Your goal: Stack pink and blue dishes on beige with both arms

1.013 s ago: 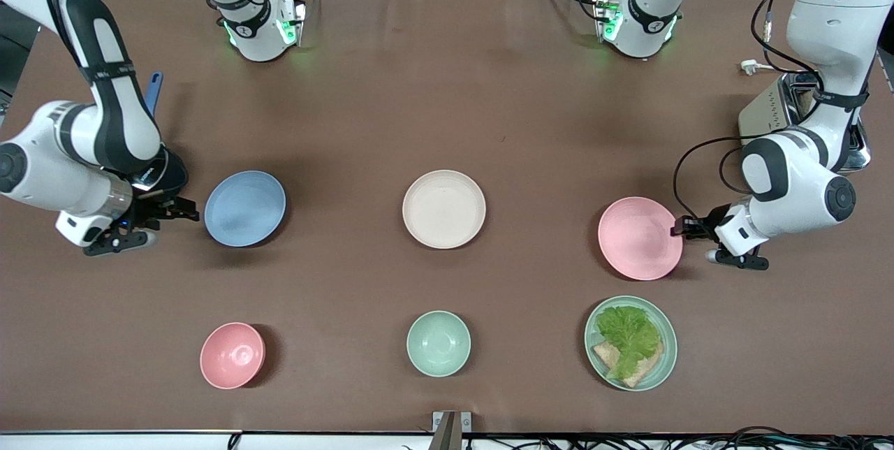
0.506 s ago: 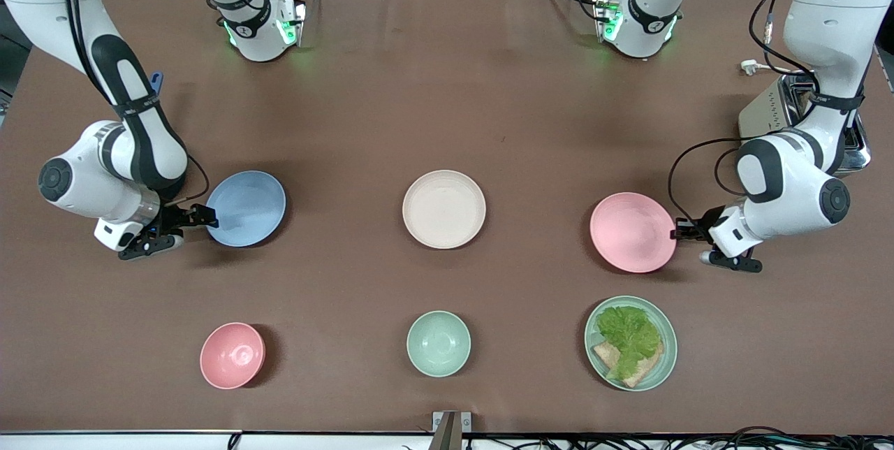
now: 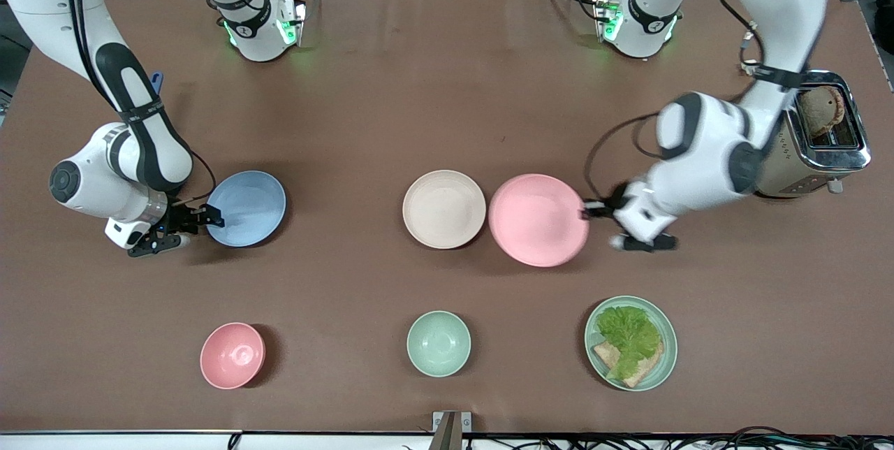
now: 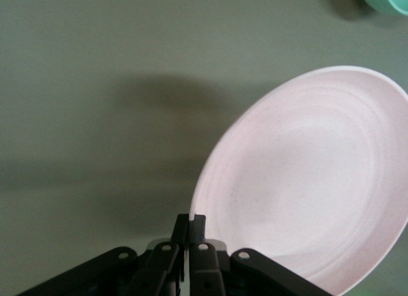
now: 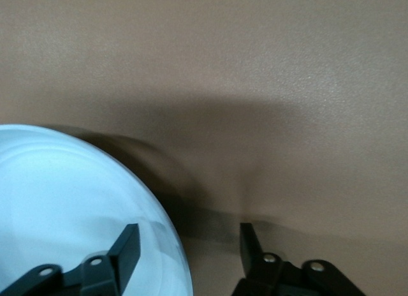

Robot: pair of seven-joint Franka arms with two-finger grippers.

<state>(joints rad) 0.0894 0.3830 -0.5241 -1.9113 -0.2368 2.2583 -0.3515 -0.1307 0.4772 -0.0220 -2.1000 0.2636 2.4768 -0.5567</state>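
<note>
Pink plate [image 3: 538, 220] tilted, rim clamped in left gripper [image 3: 590, 210] beside beige plate [image 3: 444, 209], right gripper [image 3: 207, 216] fingers apart astride blue plate [image 3: 246, 208] rim

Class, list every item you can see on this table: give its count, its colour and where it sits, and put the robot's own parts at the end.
Beige plate: 1, cream-beige, middle of the table.
Pink plate: 1, pale pink, held up beside the beige plate, toward the left arm's end.
Blue plate: 1, light blue, toward the right arm's end.
Pink bowl: 1, pink, nearer the camera than the blue plate.
Green bowl: 1, pale green, nearer the camera than the beige plate.
Green plate: 1, pale green, holding lettuce and bread, nearer the camera than the pink plate.
Toaster: 1, silver, at the left arm's end.
Left gripper: 1, black, shut on the pink plate's rim.
Right gripper: 1, black, open astride the blue plate's rim.
</note>
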